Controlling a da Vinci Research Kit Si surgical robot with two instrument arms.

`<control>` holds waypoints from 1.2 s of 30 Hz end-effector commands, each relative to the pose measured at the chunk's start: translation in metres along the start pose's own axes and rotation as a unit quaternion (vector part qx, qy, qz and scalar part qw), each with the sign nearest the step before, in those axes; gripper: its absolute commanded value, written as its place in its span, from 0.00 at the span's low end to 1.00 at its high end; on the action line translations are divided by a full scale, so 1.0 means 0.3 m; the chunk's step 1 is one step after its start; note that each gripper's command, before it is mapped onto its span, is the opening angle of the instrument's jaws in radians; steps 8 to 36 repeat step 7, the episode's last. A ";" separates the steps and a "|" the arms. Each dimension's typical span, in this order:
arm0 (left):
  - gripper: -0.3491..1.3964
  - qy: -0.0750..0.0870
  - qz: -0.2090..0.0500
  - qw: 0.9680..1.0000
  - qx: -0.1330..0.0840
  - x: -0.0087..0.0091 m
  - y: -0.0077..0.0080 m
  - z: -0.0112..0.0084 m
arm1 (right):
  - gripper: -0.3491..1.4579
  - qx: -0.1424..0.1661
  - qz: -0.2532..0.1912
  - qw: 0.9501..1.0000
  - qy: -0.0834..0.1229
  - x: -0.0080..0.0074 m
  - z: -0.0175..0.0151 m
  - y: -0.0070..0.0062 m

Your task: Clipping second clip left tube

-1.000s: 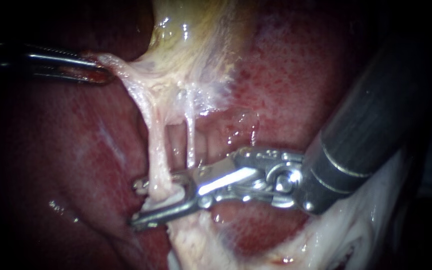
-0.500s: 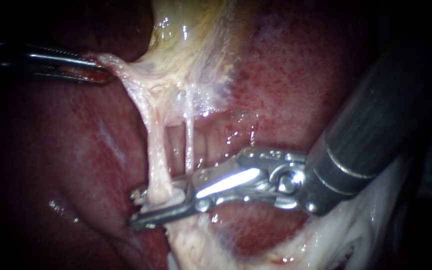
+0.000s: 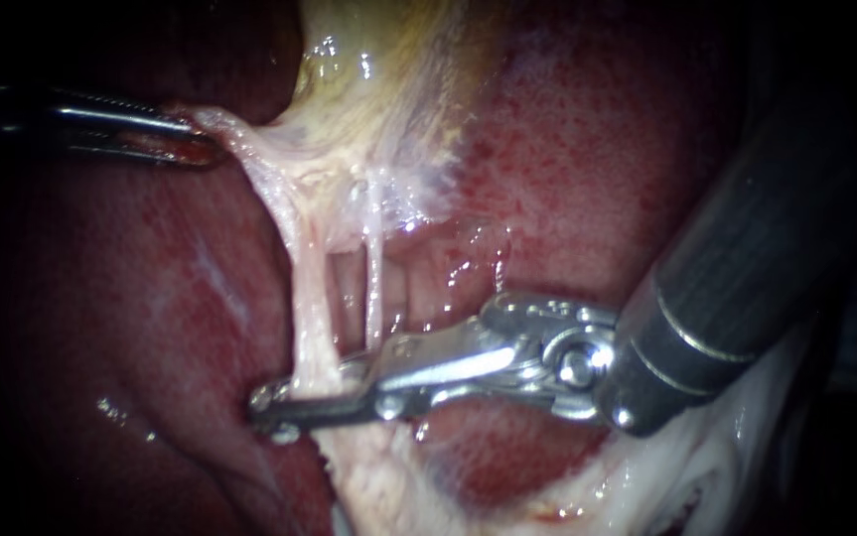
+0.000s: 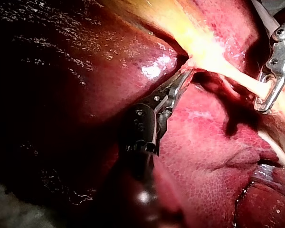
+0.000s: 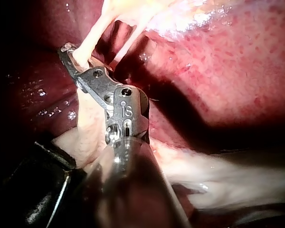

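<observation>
I judge this to be the squeeze itself. The pincer of my right instrument is closed across the left tube, one jaw on each side of it, low on the tube where it runs down into the pale tissue beneath. The right wrist view shows the same: the tube passes straight through the tip of the pincer. I cannot make out the clip between the jaws, as the metal hides it.

The thinner right tube hangs just beside, clear of the jaws and nearer their hinge.

My left instrument is clamped on the lower edge of the gallbladder and draws it sideways, so both tubes stand taut over the liver.

Next I would finish the squeeze and open the jaws without dragging. Then I would back off along my own shaft, keeping off the right tube, while the left hold stays steady.
</observation>
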 end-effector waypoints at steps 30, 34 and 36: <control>0.00 0.000 0.000 1.000 0.000 0.0000 0.0000 0.0000 | 0.00 0.000 -0.001 1.000 0.000 -0.0005 0.000 0.0007; 0.00 0.000 0.000 1.000 0.000 0.0000 0.0000 0.0000 | 0.00 0.000 -0.001 1.000 0.000 -0.0005 0.000 0.0007; 0.00 0.000 0.000 1.000 0.000 0.0000 0.0000 0.0000 | 0.00 0.000 -0.001 1.000 0.000 -0.0005 0.000 0.0007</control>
